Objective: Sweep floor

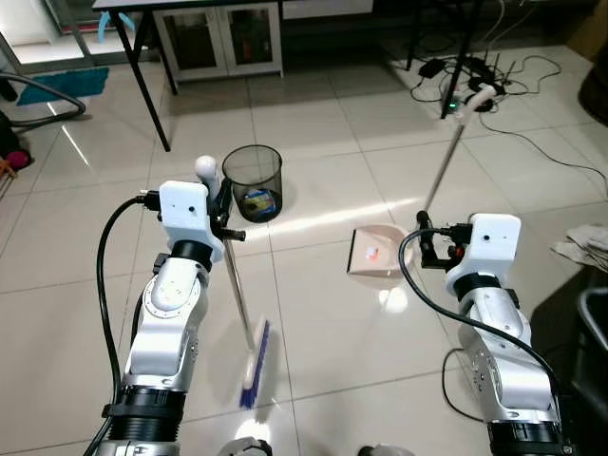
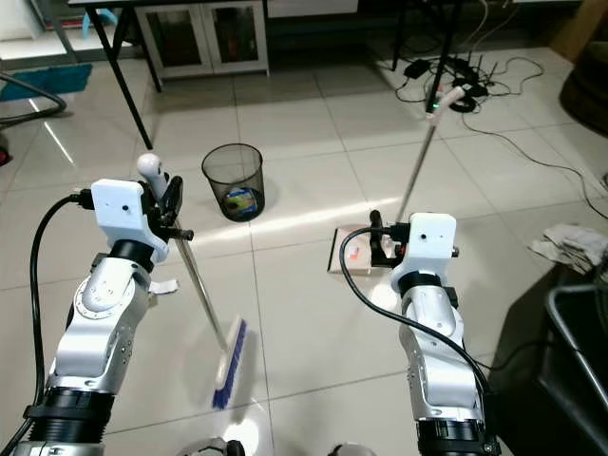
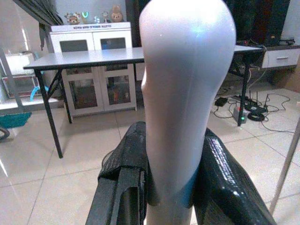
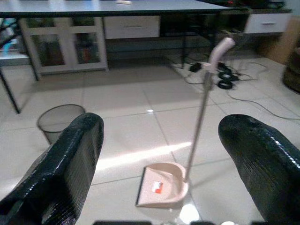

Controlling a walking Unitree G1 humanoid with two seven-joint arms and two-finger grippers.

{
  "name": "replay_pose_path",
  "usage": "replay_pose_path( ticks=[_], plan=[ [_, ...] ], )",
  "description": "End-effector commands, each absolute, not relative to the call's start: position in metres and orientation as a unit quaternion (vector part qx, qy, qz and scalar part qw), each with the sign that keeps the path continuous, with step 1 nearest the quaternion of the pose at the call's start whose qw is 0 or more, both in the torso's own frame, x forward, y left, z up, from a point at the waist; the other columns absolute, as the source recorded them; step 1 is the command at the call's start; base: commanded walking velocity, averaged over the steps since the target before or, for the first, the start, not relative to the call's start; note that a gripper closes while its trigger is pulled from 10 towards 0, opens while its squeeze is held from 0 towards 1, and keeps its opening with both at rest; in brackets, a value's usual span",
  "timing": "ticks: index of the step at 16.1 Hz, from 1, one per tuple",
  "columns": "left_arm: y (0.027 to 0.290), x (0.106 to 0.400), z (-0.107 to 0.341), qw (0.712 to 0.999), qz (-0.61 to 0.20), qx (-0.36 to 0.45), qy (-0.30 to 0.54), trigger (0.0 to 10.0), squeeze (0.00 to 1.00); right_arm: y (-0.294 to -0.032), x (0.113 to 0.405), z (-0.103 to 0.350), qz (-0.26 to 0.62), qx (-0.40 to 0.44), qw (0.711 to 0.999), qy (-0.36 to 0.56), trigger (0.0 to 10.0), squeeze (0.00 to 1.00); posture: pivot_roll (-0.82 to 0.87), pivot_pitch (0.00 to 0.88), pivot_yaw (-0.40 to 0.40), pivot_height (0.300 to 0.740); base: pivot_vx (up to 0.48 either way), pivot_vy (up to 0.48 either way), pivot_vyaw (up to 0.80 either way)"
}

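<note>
the left tool (image 1: 226, 204) clamps the broom (image 1: 235, 285) just below its rounded white handle tip, both black fingers (image 3: 224, 180) pressed against the shaft, while the blue-bristled head rests on the tiled floor (image 1: 323, 313) below and slightly to the right of that tool. the right tool (image 4: 161, 154) hangs with its fingers spread wide and empty, aimed at the pink dustpan (image 1: 376, 251), which stands just ahead of it on the floor with its long handle rising away toward a tangle of cables (image 1: 484, 71). a small red-and-white sticker is stuck inside the pan. a black mesh bin (image 1: 254, 181) sits just beyond the left tool, close to the broom shaft.

the grip sits very high on the broom, so any sweeping stroke would likely let the head swing or twist loosely, and the shaft could knock the bin over. the dustpan stands free and unheld; a push from the bristles or a clumsy closing of the right tool could tip its handle into the cables. the glossy tiles may let the pan slide rather than catch debris.
</note>
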State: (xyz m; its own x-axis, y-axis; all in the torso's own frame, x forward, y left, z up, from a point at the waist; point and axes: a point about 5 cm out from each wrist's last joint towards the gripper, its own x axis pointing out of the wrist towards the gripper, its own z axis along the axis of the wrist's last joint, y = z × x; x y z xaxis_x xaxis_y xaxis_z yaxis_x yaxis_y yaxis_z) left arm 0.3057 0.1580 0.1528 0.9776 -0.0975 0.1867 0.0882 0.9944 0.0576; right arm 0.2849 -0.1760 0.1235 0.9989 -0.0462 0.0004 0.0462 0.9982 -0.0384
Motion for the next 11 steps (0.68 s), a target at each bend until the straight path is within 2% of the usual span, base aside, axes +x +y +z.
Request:
replay_pose_path(
  ticks=[1, 4, 8, 11],
  plan=[
    [0.1571, 0.3037, 0.1603, 0.991, -0.055, 0.034, -0.115, 10.0, 0.0, -0.1745, 0.2868, 0.1279, -0.014, -0.017, 1.0, -0.007, 10.0, 0.0, 0.01, 0.066, 0.041, 0.74, 0.379, 0.0, 0.0],
    [0.157, 0.304, 0.1621, 0.991, -0.06, 0.032, -0.119, 10.0, 0.0, -0.1753, 0.2878, 0.1272, -0.016, 0.002, 1.0, -0.005, 10.0, 0.0, 0.01, 0.072, 0.041, 0.74, 0.42, 0.0, 0.0],
    [0.1568, 0.3029, 0.1627, 0.99, -0.062, 0.028, -0.12, 10.0, 0.0, -0.1745, 0.2875, 0.1267, -0.009, 0.001, 1.0, -0.003, 10.0, 0.0, 0.01, 0.078, 0.041, 0.74, 0.433, 0.0, -0.6],
    [0.1572, 0.302, 0.163, 0.991, -0.065, 0.022, -0.119, 10.0, 0.0, -0.1742, 0.2869, 0.1264, -0.007, -0.003, 1.0, -0.005, 10.0, 0.0, 0.01, 0.086, 0.046, 0.74, 0.439, 0.0, 0.0]
  ],
)
